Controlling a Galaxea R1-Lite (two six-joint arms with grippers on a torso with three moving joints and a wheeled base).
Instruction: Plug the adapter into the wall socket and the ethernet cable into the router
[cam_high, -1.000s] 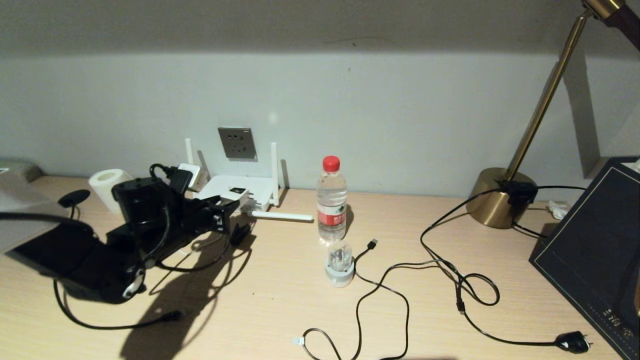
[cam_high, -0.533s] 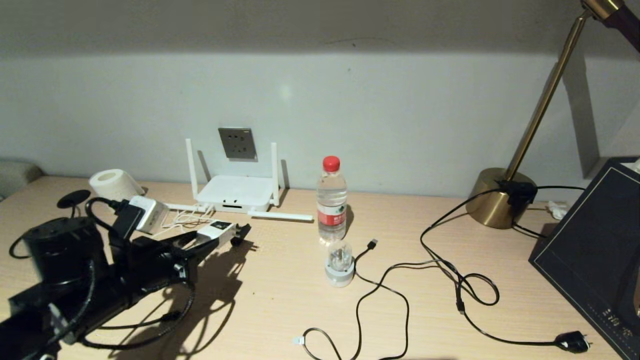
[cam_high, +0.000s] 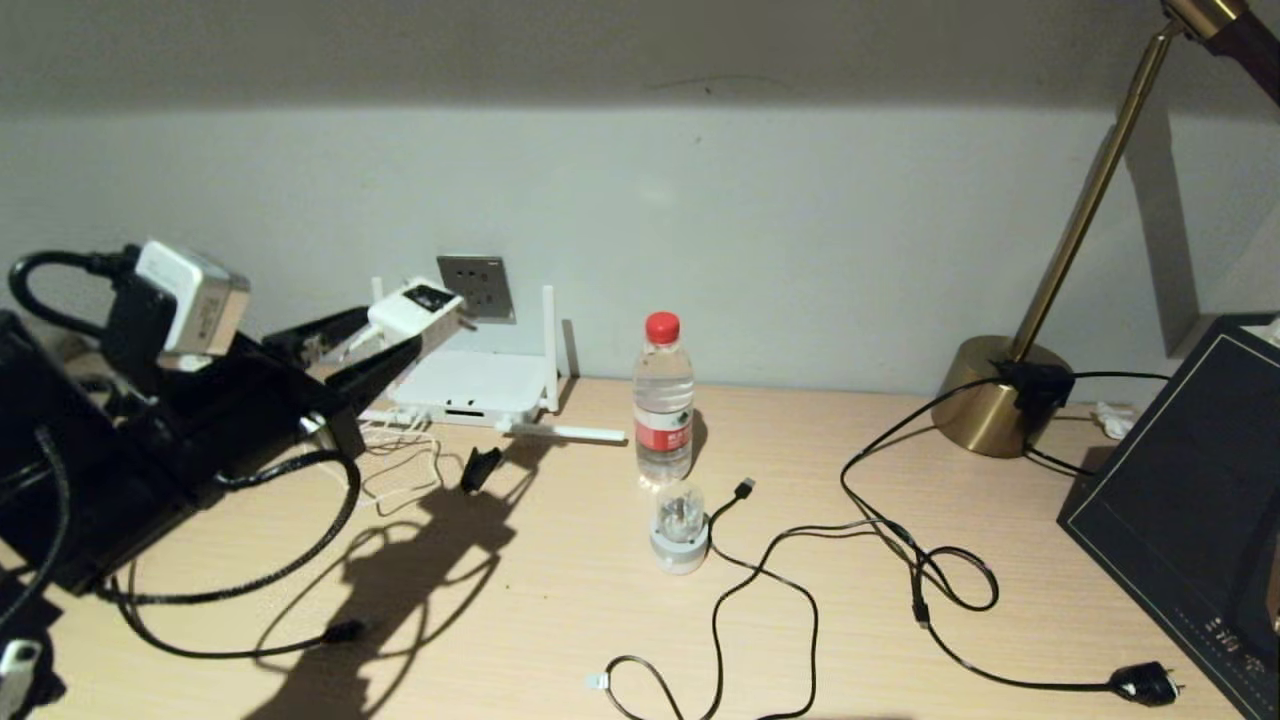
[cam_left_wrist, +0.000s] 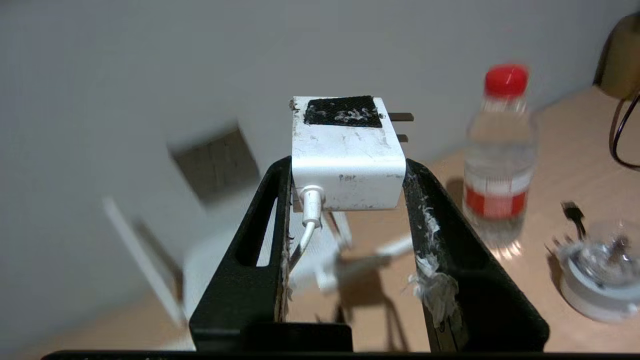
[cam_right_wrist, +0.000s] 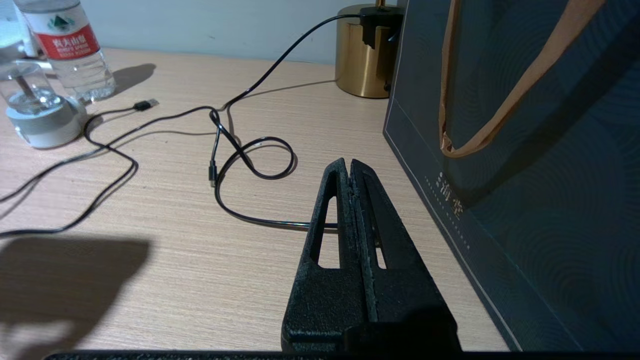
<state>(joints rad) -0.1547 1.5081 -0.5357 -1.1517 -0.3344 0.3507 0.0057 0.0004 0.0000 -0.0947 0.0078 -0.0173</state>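
The left pincer (cam_high: 400, 325) is clamped on the adapter (cam_high: 415, 308), which it holds raised off the worktop (cam_high: 560, 600), one finger pressed on each side of the white body. In the left wrist view the adapter (cam_left_wrist: 347, 155) sits at the fingertips with its dark patch uppermost, its thin white cord trailing back between the fingers, and its two metal prongs projecting out to the right.

The wall socket (cam_high: 474, 286) lies at roughly 2 o'clock from the adapter in the head view, just beside it but apart; contact has not yet been made. The prongs point off to the right, not toward the wall, and in the wrist view the socket (cam_left_wrist: 215, 162) stands off to one side of the prong line. The coming move therefore appears to call for a turn of the prongs toward the socket before the push inward.

The router (cam_high: 470, 385) sits on the worktop directly below the socket, at 6 o'clock from it. The ethernet cable is not identifiable with certainty among the black leads.

The right pincer (cam_right_wrist: 350, 175) is parked low over the worktop at the far right, fingers pressed together on nothing, beside a dark bag (cam_right_wrist: 525, 175). The left arm is clearly the nearer one to the socket.
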